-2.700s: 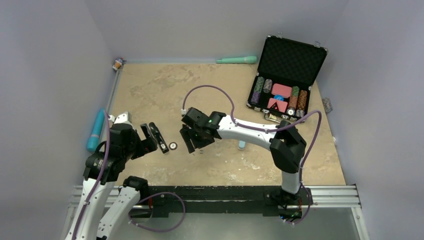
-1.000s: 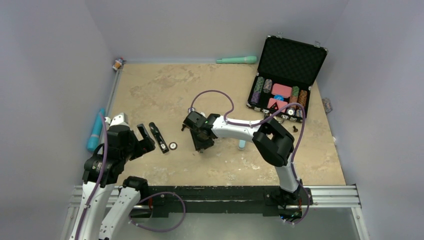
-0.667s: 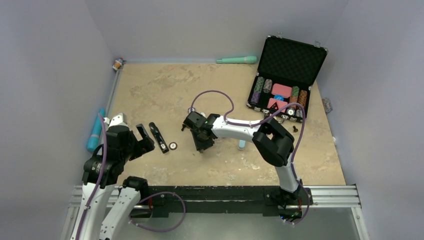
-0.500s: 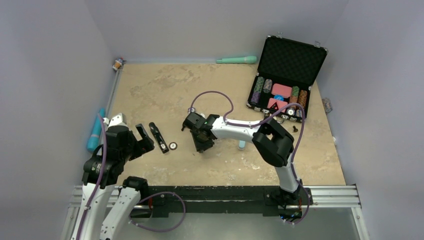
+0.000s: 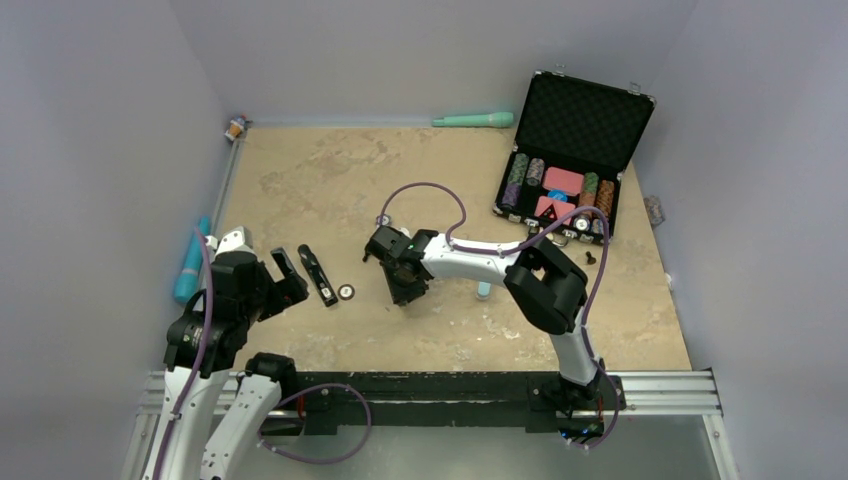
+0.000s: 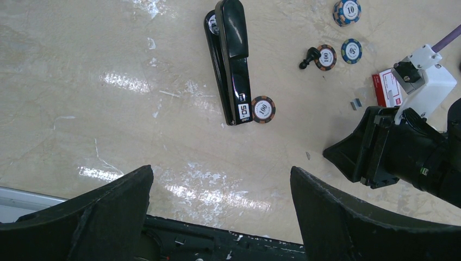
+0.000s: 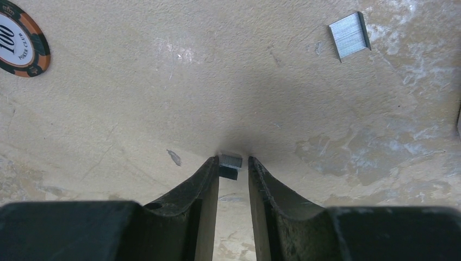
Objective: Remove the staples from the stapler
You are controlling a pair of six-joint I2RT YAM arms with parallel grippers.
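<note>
The staples, a short silvery strip, sit right at the fingertips of the right hand, low over the surface near its middle. The fingers are drawn close, with only a narrow slot between them. The strip touches one finger and a sliver of gap shows on its other side, so I cannot tell whether it is gripped. A loose strip lies flat on the surface, apart from the hand. The right arm reaches forward and to the left, its hand tipped down at the surface.

The stapler lies flat to the left of that hand, a 100 chip just beside its labelled end. The left hand hovers near it with fingers spread wide, holding nothing, and its arm is folded by the left edge.

A red-and-white box and three more chips lie beyond the right hand. At the rear right an open case holds rows of stacked chips and two pink boxes.
</note>
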